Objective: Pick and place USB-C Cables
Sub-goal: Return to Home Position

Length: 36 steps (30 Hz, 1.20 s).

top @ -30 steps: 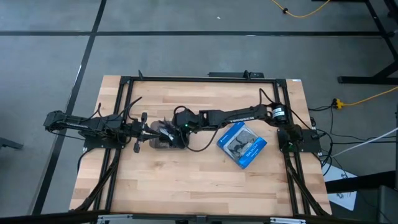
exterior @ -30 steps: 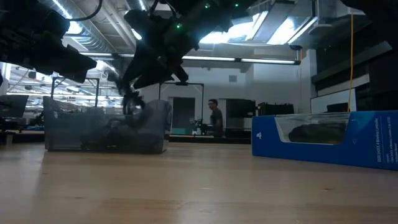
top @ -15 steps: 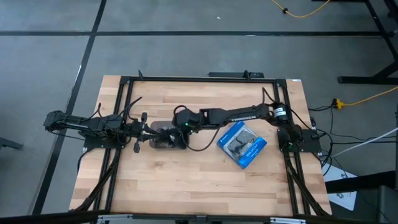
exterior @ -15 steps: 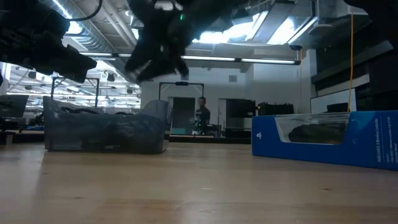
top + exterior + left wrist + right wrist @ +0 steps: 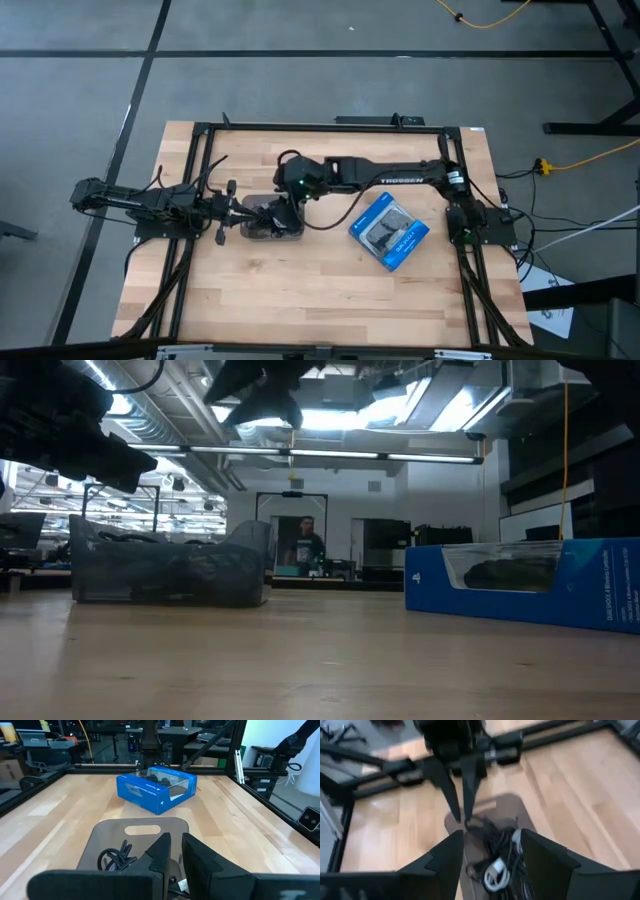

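Observation:
The grey translucent tray stands on the table left of centre, and it also shows in the low view. Bundled USB-C cables lie in it: black ones and a grey-white one. A black one also shows in the left wrist view. My right gripper hangs open and empty above the tray, high up in the low view. My left gripper waits at the tray's left end, fingers close together and empty.
A blue retail box lies right of the tray, and it also shows in the low view. Bare wooden table lies along the near side. A person stands in the room far behind the table.
My right gripper has risen from down in the tray to well above it. The cables stay in the tray. The person in the room behind has walked to the left.

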{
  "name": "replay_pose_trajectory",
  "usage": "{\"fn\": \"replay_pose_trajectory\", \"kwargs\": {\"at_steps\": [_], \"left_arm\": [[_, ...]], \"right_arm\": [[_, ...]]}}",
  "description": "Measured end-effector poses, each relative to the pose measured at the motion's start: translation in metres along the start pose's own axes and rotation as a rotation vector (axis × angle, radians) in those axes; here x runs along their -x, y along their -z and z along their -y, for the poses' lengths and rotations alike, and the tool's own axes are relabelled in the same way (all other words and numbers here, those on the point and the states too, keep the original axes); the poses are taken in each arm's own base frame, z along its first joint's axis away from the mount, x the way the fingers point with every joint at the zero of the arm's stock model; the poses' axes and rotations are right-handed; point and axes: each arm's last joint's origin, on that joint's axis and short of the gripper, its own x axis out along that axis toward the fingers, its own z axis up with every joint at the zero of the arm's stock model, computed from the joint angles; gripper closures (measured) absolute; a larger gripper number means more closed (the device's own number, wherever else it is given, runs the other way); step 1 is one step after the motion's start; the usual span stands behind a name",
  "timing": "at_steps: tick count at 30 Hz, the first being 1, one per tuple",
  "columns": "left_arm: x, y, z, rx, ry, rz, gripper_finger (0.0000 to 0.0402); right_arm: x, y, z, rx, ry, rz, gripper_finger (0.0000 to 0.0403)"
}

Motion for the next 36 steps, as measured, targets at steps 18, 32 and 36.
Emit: {"fn": "replay_pose_trajectory", "kwargs": {"at_steps": [18, 32, 36], "left_arm": [[0.000, 0.000, 0.000, -0.001, 0.001, 0.000, 0.0360], [0.000, 0.000, 0.000, -0.001, 0.001, 0.000, 0.0360], [0.000, 0.000, 0.000, -0.001, 0.001, 0.001, 0.0360]], "right_arm": [[0.040, 0.067, 0.008, 0.057, 0.049, -0.465, 0.0201], [0.158, 0.186, 0.013, 0.056, -0.205, 0.047, 0.0201], [0.179, 0.214, 0.023, 0.130, -0.273, 0.231, 0.0201]]}}
